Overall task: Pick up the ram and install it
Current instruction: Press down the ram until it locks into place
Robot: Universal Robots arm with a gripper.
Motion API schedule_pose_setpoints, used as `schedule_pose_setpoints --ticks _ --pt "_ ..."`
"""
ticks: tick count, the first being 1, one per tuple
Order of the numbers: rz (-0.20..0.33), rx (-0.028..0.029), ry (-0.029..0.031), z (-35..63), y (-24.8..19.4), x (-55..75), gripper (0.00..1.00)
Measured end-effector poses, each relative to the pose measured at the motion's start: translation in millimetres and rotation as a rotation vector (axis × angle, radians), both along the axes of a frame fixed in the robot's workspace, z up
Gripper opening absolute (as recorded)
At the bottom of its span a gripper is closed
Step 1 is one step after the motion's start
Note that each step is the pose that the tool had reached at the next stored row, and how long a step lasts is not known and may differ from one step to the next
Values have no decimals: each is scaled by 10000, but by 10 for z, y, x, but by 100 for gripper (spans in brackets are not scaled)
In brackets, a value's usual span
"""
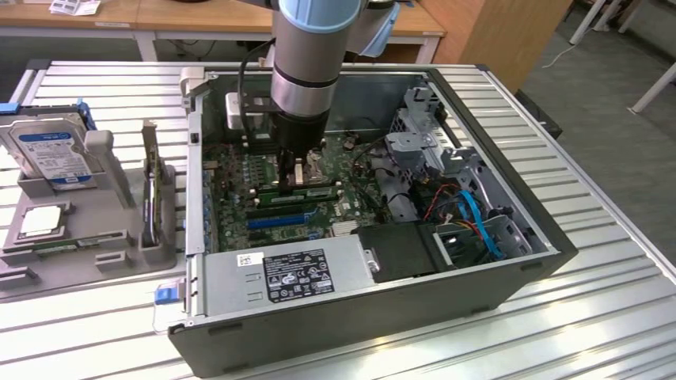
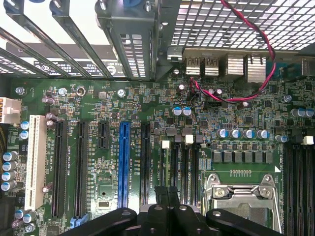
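Exterior view: arm is held vertical inside the open PC case [image 1: 507,229]; tool [image 1: 299,176] is lowered onto the motherboard [image 1: 237,178]; ram [image 1: 306,190] is seen directly beneath it, long axis running across the view. Wrist view: tool [image 2: 168,206] is pressed together over the memory slots [image 2: 184,167]; what it pinches cannot be told.
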State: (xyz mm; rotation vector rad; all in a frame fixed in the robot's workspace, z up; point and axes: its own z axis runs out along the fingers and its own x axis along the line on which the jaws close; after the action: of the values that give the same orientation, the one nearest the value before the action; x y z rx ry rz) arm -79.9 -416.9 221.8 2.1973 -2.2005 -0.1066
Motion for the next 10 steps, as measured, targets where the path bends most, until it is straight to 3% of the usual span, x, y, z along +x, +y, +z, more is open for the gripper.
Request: schedule_pose_setpoints --ticks 10 --pt "1 0 0 44 0 0 10"
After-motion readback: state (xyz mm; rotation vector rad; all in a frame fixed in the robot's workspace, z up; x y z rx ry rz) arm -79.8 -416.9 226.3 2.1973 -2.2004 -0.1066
